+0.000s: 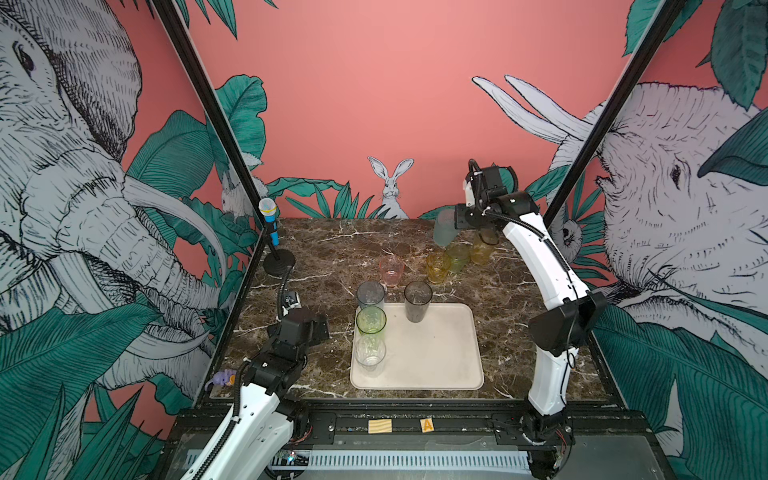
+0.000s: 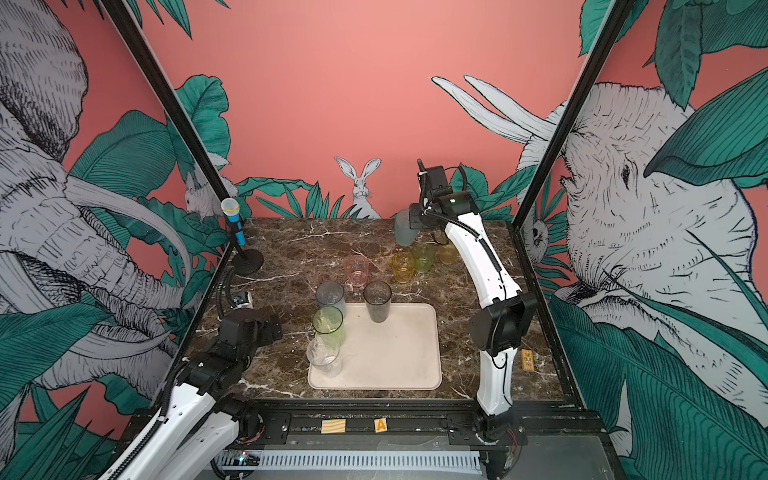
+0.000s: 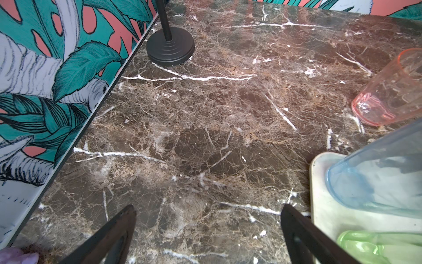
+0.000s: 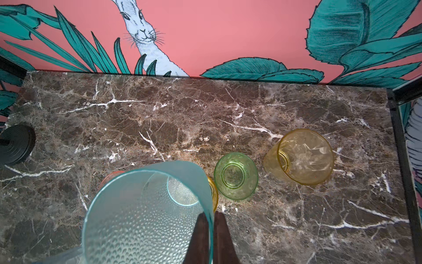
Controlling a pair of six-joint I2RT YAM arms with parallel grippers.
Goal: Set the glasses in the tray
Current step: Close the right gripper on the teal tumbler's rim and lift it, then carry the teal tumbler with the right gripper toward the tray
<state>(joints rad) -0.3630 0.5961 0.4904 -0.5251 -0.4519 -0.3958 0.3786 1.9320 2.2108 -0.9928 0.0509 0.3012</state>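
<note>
The cream tray (image 1: pixel 440 353) lies at the table's front centre. On it stand a grey-blue glass (image 1: pixel 370 294), a tall green glass (image 1: pixel 371 321), a clear glass (image 1: pixel 370 351) and a smoky dark glass (image 1: pixel 418 301). A pink glass (image 1: pixel 391 270) stands on the marble behind the tray. Further back right are a short amber glass (image 1: pixel 438 267), a short green glass (image 1: pixel 457 257) and a yellow glass (image 1: pixel 482 249). My right gripper (image 4: pixel 211 216) is shut on the rim of a teal glass (image 4: pixel 141 217), held in the air above them. My left gripper (image 3: pixel 208 208) hangs open and empty left of the tray.
A toy microphone (image 1: pixel 269 224) on a black stand (image 3: pixel 170 45) is at the back left. Black frame posts slant up on both sides. Two wooden blocks (image 1: pixel 380 426) sit on the front rail. A purple toy (image 1: pixel 222 379) lies at the front left corner.
</note>
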